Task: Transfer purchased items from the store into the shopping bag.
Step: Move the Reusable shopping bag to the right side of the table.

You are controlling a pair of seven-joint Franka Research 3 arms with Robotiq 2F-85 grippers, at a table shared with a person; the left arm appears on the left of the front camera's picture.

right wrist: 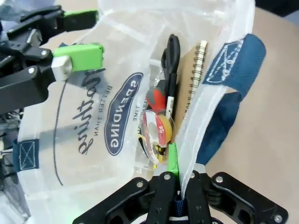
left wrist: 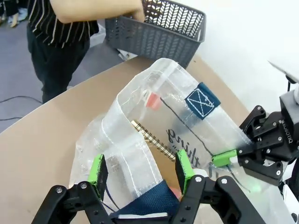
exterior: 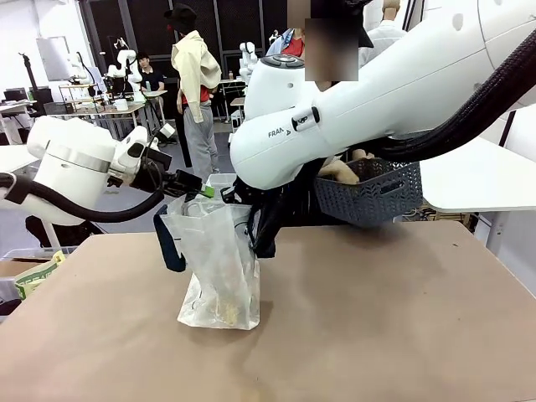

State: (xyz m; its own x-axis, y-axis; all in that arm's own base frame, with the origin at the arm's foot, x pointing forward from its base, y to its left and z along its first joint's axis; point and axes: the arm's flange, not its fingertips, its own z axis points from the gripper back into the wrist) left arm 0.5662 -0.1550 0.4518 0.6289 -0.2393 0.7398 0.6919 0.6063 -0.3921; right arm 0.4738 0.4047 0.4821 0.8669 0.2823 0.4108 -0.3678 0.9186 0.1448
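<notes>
The shopping bag [exterior: 219,268] stands upright mid-table, translucent white with navy strap handles. My right gripper [right wrist: 174,163] is shut on one side of its rim beside a navy handle [right wrist: 233,60]. My left gripper [left wrist: 140,168] stands open at the opposite rim, with the bag's edge and a handle between its green pads [left wrist: 98,168]. Inside the bag lie purchased items: a spiral notebook [right wrist: 194,79], black scissors [right wrist: 170,56], a red-and-black tool [right wrist: 156,100] and a yellowish tape roll [right wrist: 156,128]. The store, a dark grey lattice basket [exterior: 368,193], is held up past the table's far edge.
A person stands at the far side, with a hand [exterior: 339,172] in the basket. My right arm's white links [exterior: 335,109] fill the upper middle of the front view. Bare brown tabletop [exterior: 377,318] lies around the bag. A white table [exterior: 477,176] stands at the right.
</notes>
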